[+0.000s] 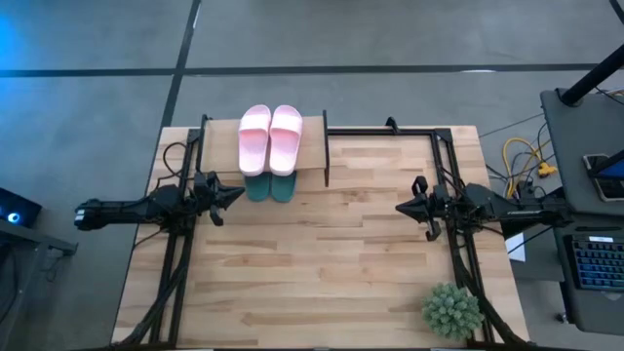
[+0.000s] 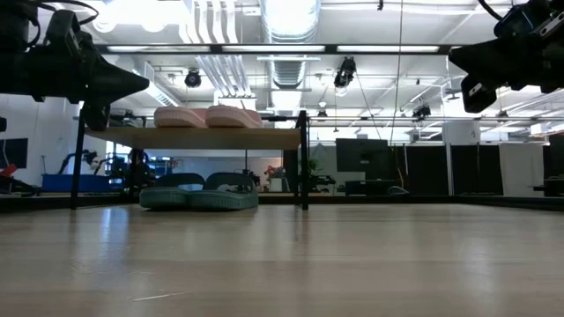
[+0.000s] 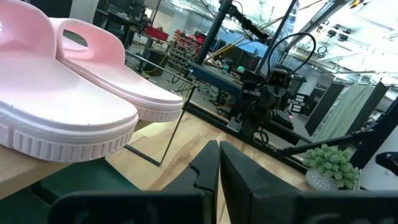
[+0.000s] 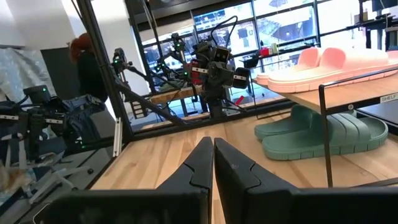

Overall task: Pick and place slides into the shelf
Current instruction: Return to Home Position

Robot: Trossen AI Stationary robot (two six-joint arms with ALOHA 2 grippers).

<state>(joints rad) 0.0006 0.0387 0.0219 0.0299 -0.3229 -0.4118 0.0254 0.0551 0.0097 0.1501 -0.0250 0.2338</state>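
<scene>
Two pale pink slides [image 1: 270, 137] lie side by side on the shelf's wooden plank top [image 1: 310, 146], seen also in the low view [image 2: 207, 116]. Two dark teal-green slides [image 1: 269, 186] rest on the table under the shelf [image 2: 199, 196], their ends sticking out toward the near side. My left gripper [image 1: 237, 194] hovers shut just left of the shelf's near corner, holding nothing. My right gripper [image 1: 400, 207] hovers shut over the table's right half. In the left wrist view the pink slides [image 3: 68, 93] fill the left part of the frame; the right wrist view shows the teal slides [image 4: 320, 132] under the plank.
A spiky green potted plant [image 1: 452, 310] stands near the table's near right corner. The shelf's thin black frame [image 1: 325, 146] rises at the far edge. Bare butcher-block tabletop [image 1: 322, 263] spreads between the arms. A desk with a keyboard [image 1: 595, 258] sits off the right side.
</scene>
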